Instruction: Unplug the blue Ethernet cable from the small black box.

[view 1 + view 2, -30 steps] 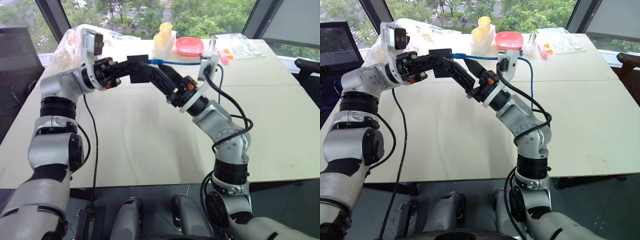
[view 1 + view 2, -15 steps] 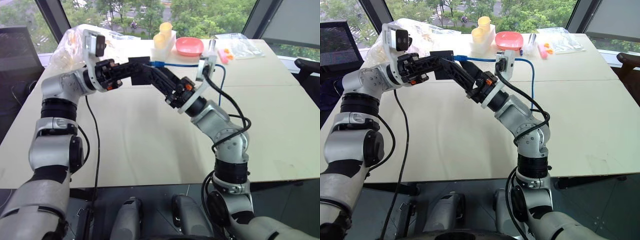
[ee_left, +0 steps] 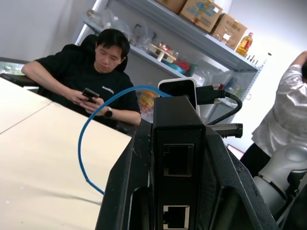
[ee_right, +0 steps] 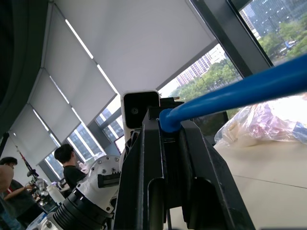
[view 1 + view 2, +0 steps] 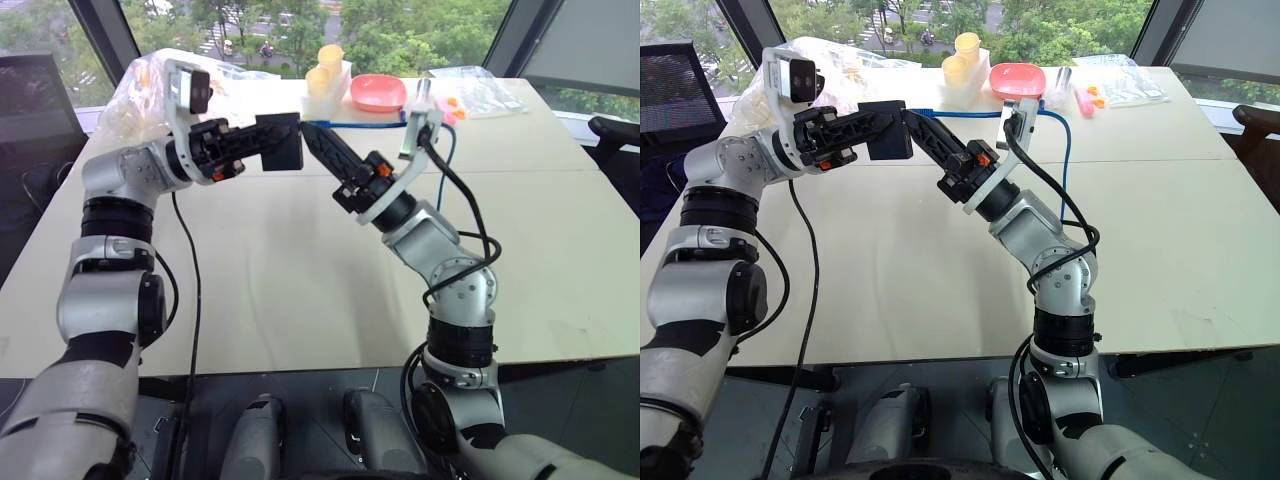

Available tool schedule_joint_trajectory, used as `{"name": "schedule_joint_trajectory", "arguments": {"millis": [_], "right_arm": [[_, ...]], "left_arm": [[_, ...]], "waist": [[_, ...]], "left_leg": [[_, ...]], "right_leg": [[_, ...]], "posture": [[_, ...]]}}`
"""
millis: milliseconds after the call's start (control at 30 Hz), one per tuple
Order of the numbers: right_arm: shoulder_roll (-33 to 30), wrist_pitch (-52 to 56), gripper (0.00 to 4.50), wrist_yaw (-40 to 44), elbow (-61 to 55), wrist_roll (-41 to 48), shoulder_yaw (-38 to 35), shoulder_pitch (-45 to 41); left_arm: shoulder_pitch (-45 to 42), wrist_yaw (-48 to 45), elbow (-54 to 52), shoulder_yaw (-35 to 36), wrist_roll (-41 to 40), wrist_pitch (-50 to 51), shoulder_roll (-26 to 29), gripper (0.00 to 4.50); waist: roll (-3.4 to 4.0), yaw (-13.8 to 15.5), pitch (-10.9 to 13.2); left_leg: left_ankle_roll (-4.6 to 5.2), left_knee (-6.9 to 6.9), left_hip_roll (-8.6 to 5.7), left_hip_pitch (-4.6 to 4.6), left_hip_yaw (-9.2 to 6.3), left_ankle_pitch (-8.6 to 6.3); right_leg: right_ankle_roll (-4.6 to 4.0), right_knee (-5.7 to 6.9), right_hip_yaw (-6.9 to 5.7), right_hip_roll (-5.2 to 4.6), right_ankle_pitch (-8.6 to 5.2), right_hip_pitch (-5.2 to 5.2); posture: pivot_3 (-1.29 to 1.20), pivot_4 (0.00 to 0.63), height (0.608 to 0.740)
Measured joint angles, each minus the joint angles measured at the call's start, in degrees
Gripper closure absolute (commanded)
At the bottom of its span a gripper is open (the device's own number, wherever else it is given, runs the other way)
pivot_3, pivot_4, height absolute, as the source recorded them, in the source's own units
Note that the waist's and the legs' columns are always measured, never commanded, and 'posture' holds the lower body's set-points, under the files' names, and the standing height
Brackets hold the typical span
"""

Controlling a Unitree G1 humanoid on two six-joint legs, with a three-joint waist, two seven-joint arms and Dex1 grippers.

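Observation:
My left gripper [image 5: 272, 142] is shut on the small black box [image 5: 281, 143], holding it up over the table; in the left wrist view the box [image 3: 178, 158] stands between the fingers with two empty ports facing the camera. The blue Ethernet cable [image 5: 362, 125] runs from the box's far side towards the right arm's wrist, then hangs down to the table. My right gripper [image 5: 312, 132] is shut on the cable right beside the box; the right wrist view shows the cable [image 4: 240, 90] pinched between the fingertips [image 4: 151, 120]. The fingers hide the plug and its port.
At the far edge of the cream table [image 5: 280, 260] stand yellow cups [image 5: 328, 68], a pink bowl [image 5: 379, 92] and clear plastic bags [image 5: 148, 80]. Across the table a person [image 3: 96, 72] sits with a phone. Another person [image 3: 288, 120] stands nearby.
My right gripper's fingers, open under the cable a second ago, have shut on it beside the box, and its wrist has rolled a little. The left arm and box have stayed put.

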Motion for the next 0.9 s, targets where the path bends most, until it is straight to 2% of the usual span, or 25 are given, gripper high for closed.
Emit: {"name": "schedule_joint_trajectory", "arguments": {"millis": [200, 300, 433, 633, 733, 867, 900], "right_arm": [[-1.2, -0.2, 4.48, -0.6, 0.0, 0.5, 0.1, 0.5], [-3.8, 0.2, 4.48, -0.9, -0.8, 2.2, -0.9, 1.5], [-9.0, 1.6, 4.48, -1.0, -3.1, 4.9, -3.9, 6.2], [-12.5, 2.0, 4.48, -2.2, -4.7, 7.2, -5.3, 8.1], [-14.4, -1.6, 4.48, -4.6, -1.1, 1.7, -5.7, 8.8], [-19.7, -9.2, 4.48, -12.1, 16.5, -14.8, -5.5, 7.3], [-20.2, -10.5, 4.10, -13.6, 20.1, -17.7, -5.5, 7.2]], "left_arm": [[-0.2, 0.1, 1.2, -0.1, 0.4, -0.4, -0.4, 3.97], [-0.7, 0.2, 2.6, -0.4, 1.5, -1.3, -0.3, 3.97], [-1.8, 0.9, 5.4, 2.4, 1.9, -3.6, 3.6, 3.97], [-2.7, 1.2, 5.9, 2.9, 2.7, -4.1, 3.2, 3.97], [-2.1, 3.7, 5.2, 2.8, 4.2, -6.7, 2.1, 3.97], [4.4, 10.6, -0.6, 0.4, 9.0, -14.9, -3.0, 3.97], [6.6, 12.3, -1.7, -0.1, 9.7, -16.1, -4.4, 3.97]], "waist": [[0.00, 0.0, 0.0], [0.00, 0.1, 0.0], [-0.01, 0.0, 0.0], [-0.01, 0.2, 0.0], [-0.02, 0.2, 0.0], [-0.01, 0.9, 0.0], [-0.01, 1.2, 0.0]], "left_leg": [[0.00, 0.00, 0.00, 0.00, 0.00, 0.00], [0.00, 0.00, 0.00, -0.02, 0.00, 0.00], [0.02, -0.05, 0.00, -0.04, 0.01, -0.01], [0.02, -0.03, 0.00, -0.02, 0.03, -0.01], [0.02, -0.01, -0.01, 0.01, 0.03, -0.01], [0.03, 0.04, -0.06, 0.04, 0.18, -0.01], [0.03, 0.03, -0.05, -0.02, 0.22, -0.01]], "right_leg": [[0.00, -0.01, 0.00, 0.00, 0.00, 0.00], [0.00, -0.07, 0.00, 0.00, 0.00, 0.02], [0.00, -0.12, 0.00, -0.01, 0.00, 0.00], [0.00, -0.12, 0.01, -0.01, -0.01, 0.01], [0.00, -0.15, 0.01, -0.01, -0.01, 0.08], [-0.04, -0.23, 0.14, -0.10, -0.03, 0.13], [-0.03, -0.22, 0.18, -0.08, -0.02, 0.04]], "posture": [[0.00, 0.150, 0.740], [0.00, 0.150, 0.740], [0.00, 0.150, 0.740], [0.00, 0.150, 0.740], [0.00, 0.150, 0.740], [0.00, 0.150, 0.740], [0.00, 0.150, 0.740]]}}
